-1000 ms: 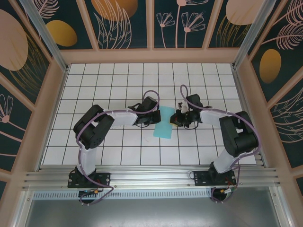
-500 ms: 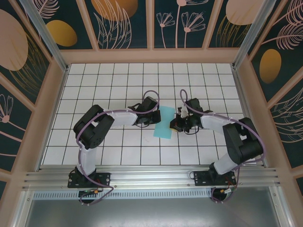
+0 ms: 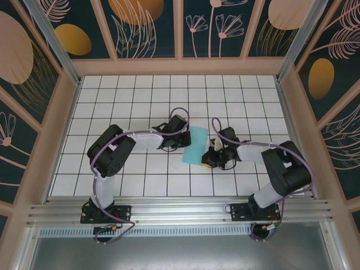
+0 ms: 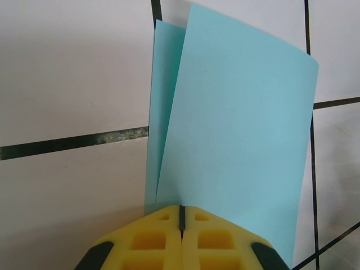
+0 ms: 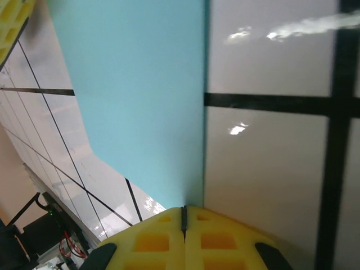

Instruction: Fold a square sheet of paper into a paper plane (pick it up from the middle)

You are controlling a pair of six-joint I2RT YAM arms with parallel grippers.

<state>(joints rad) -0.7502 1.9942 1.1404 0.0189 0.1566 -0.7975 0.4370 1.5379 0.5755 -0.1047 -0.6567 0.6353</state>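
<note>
The square sheet of paper, doubled into two thin layers, lies on the gridded table straight ahead of the left gripper, whose fingers are pressed together at its near edge where the layers gape, though we cannot tell whether paper is nipped between them. The right gripper is likewise fully closed on nothing we can see, the sheet's straight edge running forward from right at its tips. We judge the paper featherlight, limp and slippery, so we would pinch both layers gently at mid-edge.
</note>
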